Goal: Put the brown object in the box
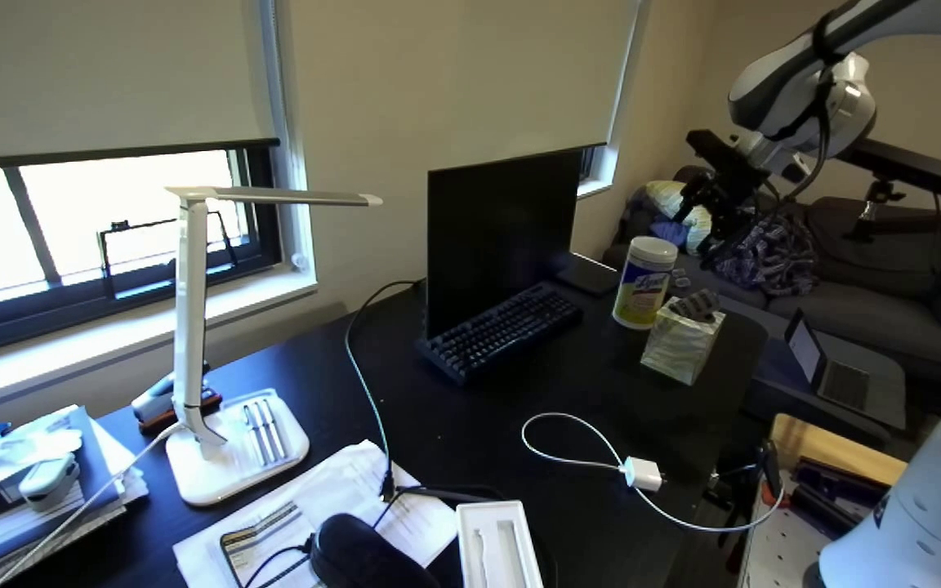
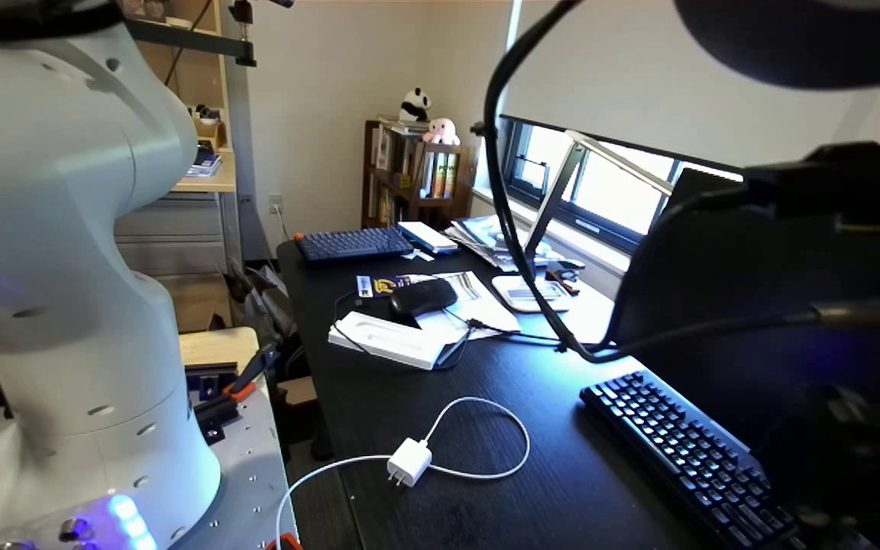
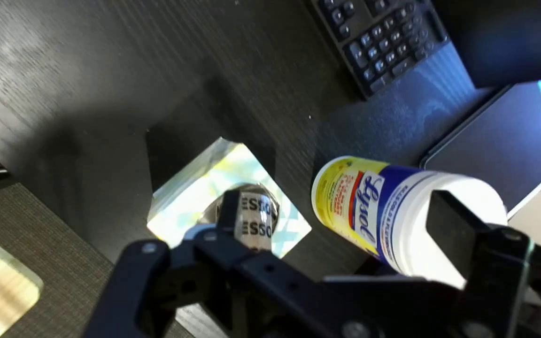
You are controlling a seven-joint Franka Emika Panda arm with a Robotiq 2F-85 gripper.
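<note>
The small squarish pale box stands on the dark desk near its far right end; it also shows in the wrist view. A brownish wrapped object with dark "ESSO" lettering is at the box's top, and shows in an exterior view. How deep it sits is unclear. My gripper is open with nothing between its fingers; the left finger covers part of the wrapped object in the wrist view. In an exterior view my gripper is in the air above the box, apart from it.
A Lysol canister stands right beside the box. A monitor and black keyboard are behind. A white charger with cable, a white tray, a black case and a lamp stand or lie along the desk.
</note>
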